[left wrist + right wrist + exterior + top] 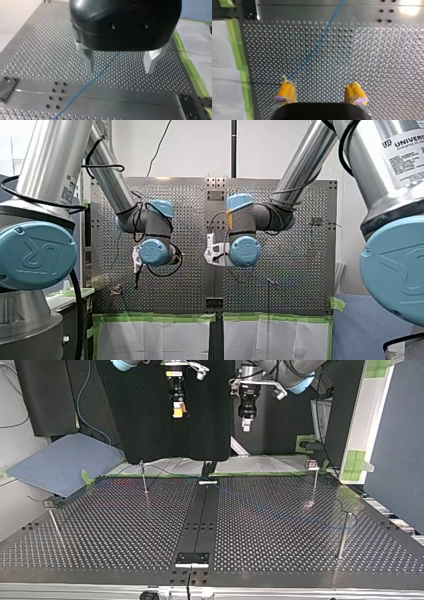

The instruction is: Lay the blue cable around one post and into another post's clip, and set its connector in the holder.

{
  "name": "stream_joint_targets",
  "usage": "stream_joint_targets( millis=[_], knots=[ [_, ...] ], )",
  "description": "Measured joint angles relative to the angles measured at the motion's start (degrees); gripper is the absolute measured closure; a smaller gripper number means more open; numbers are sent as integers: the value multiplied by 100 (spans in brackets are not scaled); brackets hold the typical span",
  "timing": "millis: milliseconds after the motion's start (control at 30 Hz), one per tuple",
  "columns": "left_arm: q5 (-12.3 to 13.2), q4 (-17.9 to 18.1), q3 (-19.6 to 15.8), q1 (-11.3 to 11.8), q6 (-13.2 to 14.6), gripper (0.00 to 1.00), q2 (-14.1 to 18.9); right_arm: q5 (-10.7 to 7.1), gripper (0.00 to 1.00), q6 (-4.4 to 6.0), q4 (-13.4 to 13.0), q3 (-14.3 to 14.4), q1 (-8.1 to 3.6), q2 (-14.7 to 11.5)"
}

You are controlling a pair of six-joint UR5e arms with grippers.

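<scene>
High over the holey silver table [100, 530], my metal-fingered left gripper [120, 71] and yellow-padded right gripper [320, 92] hang wide open and empty, likely ready to grab the thin blue cable [317, 50] lying across its middle.

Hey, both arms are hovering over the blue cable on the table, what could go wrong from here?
1. The blue cable lies flat and thin on the perforated table. My left pincer, open above it, may scrape the table or close without catching it.
2. In the right wrist view, the cable runs under one yellow pad of my open right pincer, off centre, so a grasp could miss.
</scene>
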Motion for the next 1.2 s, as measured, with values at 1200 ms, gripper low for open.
stream_joint_targets(
  millis=[1200],
  knots=[
    [261,52,0,-1,12,0,0,-1680,1,-456,-336,-10,-1035,173]
  ],
)
